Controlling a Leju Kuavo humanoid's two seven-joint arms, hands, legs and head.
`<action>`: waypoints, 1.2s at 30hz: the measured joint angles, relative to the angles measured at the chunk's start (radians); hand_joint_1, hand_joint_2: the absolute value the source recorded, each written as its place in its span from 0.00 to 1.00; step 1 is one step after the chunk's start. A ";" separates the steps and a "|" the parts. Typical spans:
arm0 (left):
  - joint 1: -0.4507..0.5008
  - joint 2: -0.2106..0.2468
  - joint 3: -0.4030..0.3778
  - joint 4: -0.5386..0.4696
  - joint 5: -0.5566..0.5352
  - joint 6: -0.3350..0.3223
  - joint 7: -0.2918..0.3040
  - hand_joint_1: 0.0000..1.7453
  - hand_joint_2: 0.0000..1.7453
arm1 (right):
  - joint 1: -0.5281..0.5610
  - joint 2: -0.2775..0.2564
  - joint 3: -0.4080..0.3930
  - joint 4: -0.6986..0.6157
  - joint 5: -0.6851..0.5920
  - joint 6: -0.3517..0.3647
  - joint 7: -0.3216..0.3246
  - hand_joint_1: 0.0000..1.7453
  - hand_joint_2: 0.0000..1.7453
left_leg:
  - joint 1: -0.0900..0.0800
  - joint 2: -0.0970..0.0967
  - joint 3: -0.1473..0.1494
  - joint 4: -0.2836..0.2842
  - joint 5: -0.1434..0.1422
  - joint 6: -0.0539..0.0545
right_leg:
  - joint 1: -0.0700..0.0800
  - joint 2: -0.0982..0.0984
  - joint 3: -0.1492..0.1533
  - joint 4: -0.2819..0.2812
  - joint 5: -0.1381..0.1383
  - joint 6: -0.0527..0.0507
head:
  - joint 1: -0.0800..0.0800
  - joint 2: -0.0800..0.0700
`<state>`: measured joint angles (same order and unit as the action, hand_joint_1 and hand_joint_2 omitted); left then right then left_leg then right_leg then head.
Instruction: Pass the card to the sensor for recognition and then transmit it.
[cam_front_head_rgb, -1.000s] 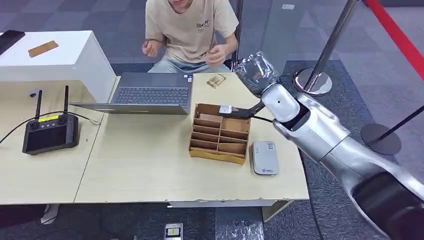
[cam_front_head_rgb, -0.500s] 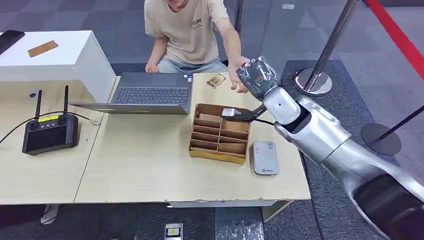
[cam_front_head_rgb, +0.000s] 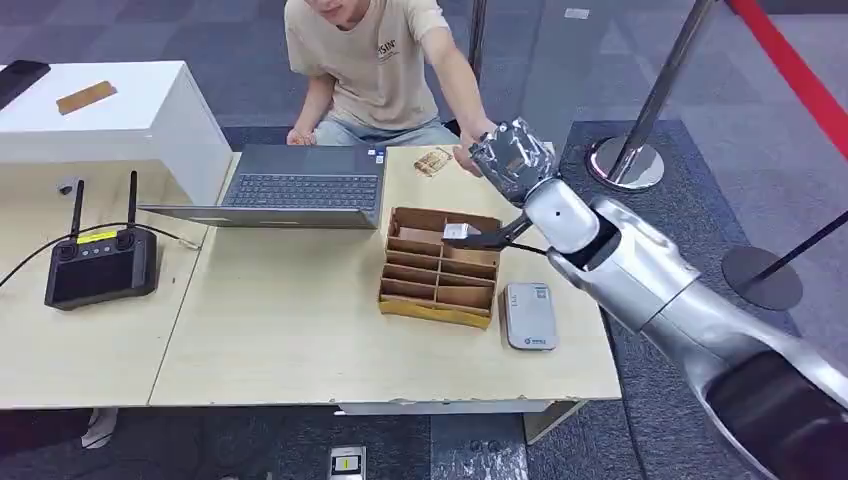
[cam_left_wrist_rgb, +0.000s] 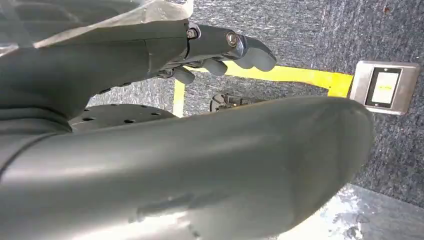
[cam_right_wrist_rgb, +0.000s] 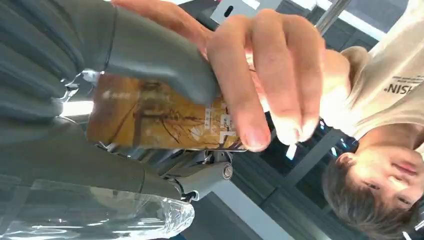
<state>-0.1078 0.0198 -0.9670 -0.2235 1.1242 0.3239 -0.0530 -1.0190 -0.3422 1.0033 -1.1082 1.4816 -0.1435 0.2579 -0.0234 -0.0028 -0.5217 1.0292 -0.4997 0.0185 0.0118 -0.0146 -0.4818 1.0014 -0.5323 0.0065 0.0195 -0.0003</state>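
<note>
My right hand (cam_front_head_rgb: 512, 150) is raised over the table's far right corner, wrapped in clear plastic. In the right wrist view its thumb (cam_right_wrist_rgb: 150, 55) presses a brown patterned card (cam_right_wrist_rgb: 160, 120) against the fingers. A person's hand (cam_right_wrist_rgb: 260, 75) grips the card's free end; in the head view that hand (cam_front_head_rgb: 468, 157) touches my right hand. The white card sensor (cam_front_head_rgb: 529, 315) lies on the table beside the cardboard divider box (cam_front_head_rgb: 440, 268), below my forearm. My left hand (cam_left_wrist_rgb: 220, 55) hangs beside my body over the floor, holding nothing, fingers loosely bent.
A laptop (cam_front_head_rgb: 300, 185) stands open in front of the seated person (cam_front_head_rgb: 370, 60). Another card (cam_front_head_rgb: 432, 161) lies near the table's far edge. A black controller (cam_front_head_rgb: 100, 265) sits at the left, a white cabinet (cam_front_head_rgb: 100, 120) behind it. A stanchion base (cam_front_head_rgb: 625, 160) stands at the right.
The person has stretched an arm out and taken hold of the card's end in my right hand. My right hand has shifted slightly left and down.
</note>
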 joint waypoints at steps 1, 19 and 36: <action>0.000 0.000 0.000 0.000 0.000 0.001 0.000 0.00 0.00 | 0.001 0.001 0.003 0.002 0.000 0.001 0.000 0.00 0.00 | 0.000 0.000 0.000 0.000 0.000 0.000 | 0.000 0.000 0.000 0.000 0.000 0.000 | 0.000 0.000; 0.001 0.000 0.000 0.000 -0.007 0.018 0.017 0.00 0.00 | 0.224 -0.054 -0.165 -0.105 -0.349 -0.155 0.103 0.00 1.00 | 0.000 0.000 0.000 0.000 0.000 0.000 | 0.000 0.000 0.000 0.000 0.000 0.000 | 0.000 0.000; 0.001 -0.001 0.000 0.000 0.017 0.034 0.001 0.00 0.00 | 0.507 -0.052 -0.448 -0.335 -1.092 -0.388 -0.181 0.00 1.00 | 0.000 0.000 0.000 0.000 0.000 0.000 | 0.000 0.000 0.000 0.000 0.000 0.000 | 0.000 0.000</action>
<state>-0.1065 0.0191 -0.9670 -0.2235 1.1410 0.3582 -0.0523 -0.5125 -0.3941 0.5554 -1.4428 0.3894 -0.5310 0.0774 -0.0234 -0.0030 -0.5215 1.0293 -0.4998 0.0186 0.0118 -0.0146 -0.4816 1.0011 -0.5324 0.0065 0.0195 0.0000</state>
